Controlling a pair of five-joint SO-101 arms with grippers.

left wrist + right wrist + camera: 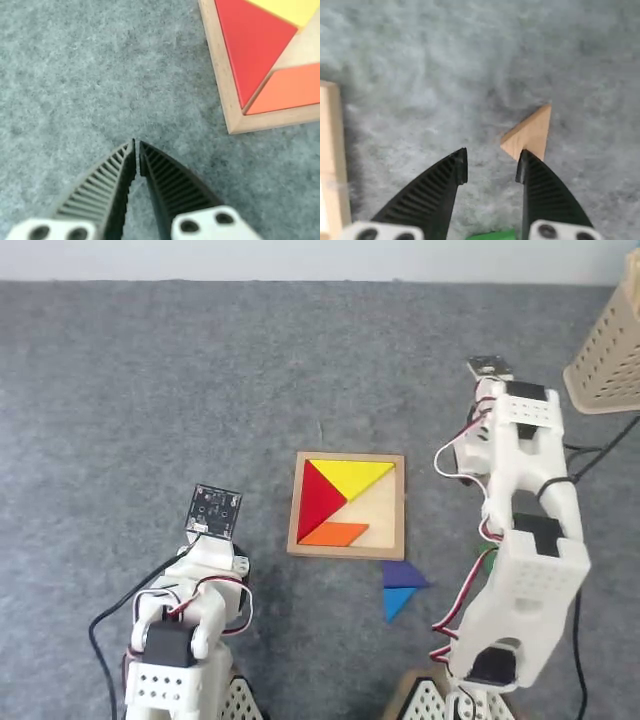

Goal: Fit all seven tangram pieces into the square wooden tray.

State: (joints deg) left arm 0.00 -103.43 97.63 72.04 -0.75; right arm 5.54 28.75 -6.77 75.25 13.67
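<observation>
Three of seven pieces seated in the square wooden tray (296, 510): red triangle (320, 500), yellow triangle (352, 475), orange parallelogram (333, 534); rest of tray floor bare. Just off the tray's corner on the grey surface (150, 390): dark blue piece (403, 573) touching light blue triangle (397, 602). Mid-task, probably lining up the next pick. Right fingers (437, 185) spread apart, empty, low beside a wood-coloured triangle (527, 135), one finger at its edge. Next, probably: shift to bracket triangle, clamp, carry to bare tray area, rotate to fit. Left fingers (112, 180) pressed together, empty, over surface near tray corner. No legible labels or writing.
</observation>
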